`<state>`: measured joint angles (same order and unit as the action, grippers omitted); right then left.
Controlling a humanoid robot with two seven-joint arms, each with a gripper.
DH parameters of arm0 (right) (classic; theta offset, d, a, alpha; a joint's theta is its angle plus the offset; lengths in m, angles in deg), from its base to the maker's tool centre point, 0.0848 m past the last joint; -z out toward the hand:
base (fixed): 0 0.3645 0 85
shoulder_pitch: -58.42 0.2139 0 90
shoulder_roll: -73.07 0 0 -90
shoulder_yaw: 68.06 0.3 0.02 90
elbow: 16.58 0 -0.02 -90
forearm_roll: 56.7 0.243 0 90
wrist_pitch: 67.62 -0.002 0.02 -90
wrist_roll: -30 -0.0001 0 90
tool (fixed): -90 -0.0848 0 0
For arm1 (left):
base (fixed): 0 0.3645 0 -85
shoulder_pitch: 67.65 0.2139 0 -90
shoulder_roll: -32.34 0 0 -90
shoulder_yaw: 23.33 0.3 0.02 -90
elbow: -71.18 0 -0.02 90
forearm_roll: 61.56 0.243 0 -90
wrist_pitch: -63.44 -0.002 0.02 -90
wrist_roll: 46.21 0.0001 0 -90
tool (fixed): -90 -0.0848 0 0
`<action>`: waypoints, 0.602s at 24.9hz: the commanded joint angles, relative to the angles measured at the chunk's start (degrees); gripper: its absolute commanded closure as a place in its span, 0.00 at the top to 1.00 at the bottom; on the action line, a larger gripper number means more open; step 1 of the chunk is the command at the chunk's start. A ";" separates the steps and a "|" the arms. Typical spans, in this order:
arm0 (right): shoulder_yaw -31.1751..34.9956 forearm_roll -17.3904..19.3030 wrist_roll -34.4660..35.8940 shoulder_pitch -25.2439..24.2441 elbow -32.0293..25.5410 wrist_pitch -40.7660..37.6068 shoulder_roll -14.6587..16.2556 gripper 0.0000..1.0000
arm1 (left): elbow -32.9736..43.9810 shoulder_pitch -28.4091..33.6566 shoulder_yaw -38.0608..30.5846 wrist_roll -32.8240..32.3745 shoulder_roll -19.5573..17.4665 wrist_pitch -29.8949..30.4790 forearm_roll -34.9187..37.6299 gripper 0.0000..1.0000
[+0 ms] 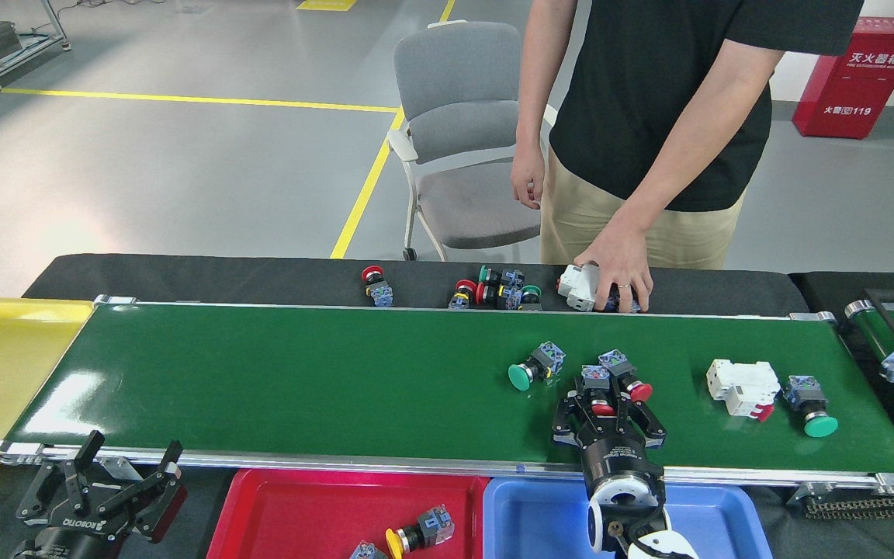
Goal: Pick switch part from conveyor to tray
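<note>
Right gripper (604, 397) out over the conveyor (299, 380), fingers spread either side of a red-capped switch part (599, 392), closure on it unclear.

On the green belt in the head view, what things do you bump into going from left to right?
Green push button → red push button under the right pincer → second red push button → white circuit breaker → another green push button.

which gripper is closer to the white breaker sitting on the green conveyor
Right. The right gripper is over the belt, just left of the white breaker; the left gripper sits off the belt's near edge, far to its left.
</note>
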<state>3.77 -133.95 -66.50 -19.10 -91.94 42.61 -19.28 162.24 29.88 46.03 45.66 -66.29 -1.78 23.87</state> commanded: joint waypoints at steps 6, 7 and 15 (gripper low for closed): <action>-0.19 0.25 -1.94 -6.59 -17.27 -16.54 0.24 0.07 | 0.44 -0.50 -0.28 0.16 -0.77 0.09 -0.01 1.00; -0.63 0.25 -2.12 -9.14 -20.35 -20.85 0.16 0.08 | 0.44 -0.50 -0.28 0.16 -0.77 0.09 -0.01 1.00; -16.10 -0.01 -2.73 -16.08 -22.10 -33.94 -0.02 0.68 | 0.44 -1.21 -0.10 -0.02 -0.60 0.18 -0.01 1.00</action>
<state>-11.30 -133.94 -69.26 -35.53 -113.11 9.96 -19.28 162.15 29.36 46.03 45.49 -66.30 -1.74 23.88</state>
